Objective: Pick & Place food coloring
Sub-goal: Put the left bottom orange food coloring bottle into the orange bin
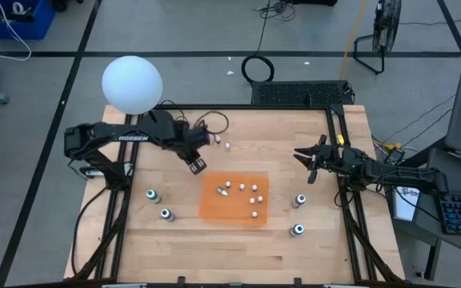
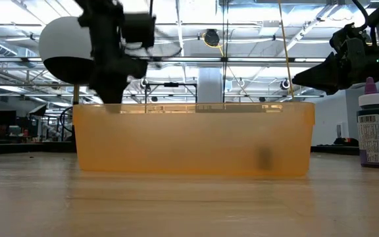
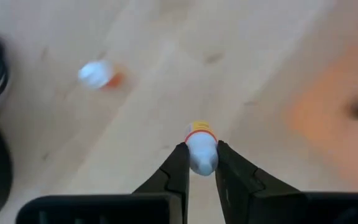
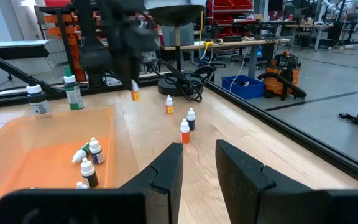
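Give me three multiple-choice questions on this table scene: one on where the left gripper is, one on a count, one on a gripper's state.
1. Where is the left gripper?
A. Beside the orange tray's corner
B. At the table's right edge
C. Inside the tray

2. How many larger bottles stand outside the tray?
A. Two
B. Four
C. Six

3. The left gripper is:
A. Open, empty
B. Shut on nothing
C. Shut on a small white-capped bottle

Answers: 1 A, the high view shows the left gripper just outside the orange tray. 2 B, two larger bottles on each side. 3 C, the small white-capped bottle sits between its fingers. The right gripper waits at the right.
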Robot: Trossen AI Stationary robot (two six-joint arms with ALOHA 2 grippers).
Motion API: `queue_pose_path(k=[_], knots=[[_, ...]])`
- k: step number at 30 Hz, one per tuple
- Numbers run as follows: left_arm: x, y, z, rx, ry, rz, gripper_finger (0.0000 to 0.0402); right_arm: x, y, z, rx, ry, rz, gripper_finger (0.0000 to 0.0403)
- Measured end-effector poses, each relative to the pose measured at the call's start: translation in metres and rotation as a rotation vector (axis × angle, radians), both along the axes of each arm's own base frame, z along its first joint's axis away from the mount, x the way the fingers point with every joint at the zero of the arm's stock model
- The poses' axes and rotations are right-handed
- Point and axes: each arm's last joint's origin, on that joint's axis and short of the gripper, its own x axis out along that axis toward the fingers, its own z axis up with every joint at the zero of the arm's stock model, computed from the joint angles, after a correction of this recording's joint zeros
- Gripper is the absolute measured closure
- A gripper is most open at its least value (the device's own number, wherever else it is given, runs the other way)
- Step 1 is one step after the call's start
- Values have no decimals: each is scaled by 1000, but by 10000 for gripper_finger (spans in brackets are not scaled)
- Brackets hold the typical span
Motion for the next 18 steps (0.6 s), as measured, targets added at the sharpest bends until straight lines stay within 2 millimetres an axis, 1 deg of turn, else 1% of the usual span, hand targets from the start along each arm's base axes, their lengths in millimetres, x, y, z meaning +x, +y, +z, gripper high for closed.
queue_pose_path(k=[5, 8, 10, 14, 18], knots=[[20, -31, 29, 16, -83, -102, 347, 0, 0, 0, 0, 0, 0, 319], [26, -48, 38, 44, -117, -134, 347, 0, 0, 0, 0, 0, 0, 319], [26, -57, 39, 43, -120, -138, 347, 0, 0, 0, 0, 0, 0, 318], [27, -66, 38, 30, -118, -123, 347, 0, 0, 0, 0, 0, 0, 318], [34, -72, 26, 17, -91, -138, 347, 0, 0, 0, 0, 0, 0, 318]])
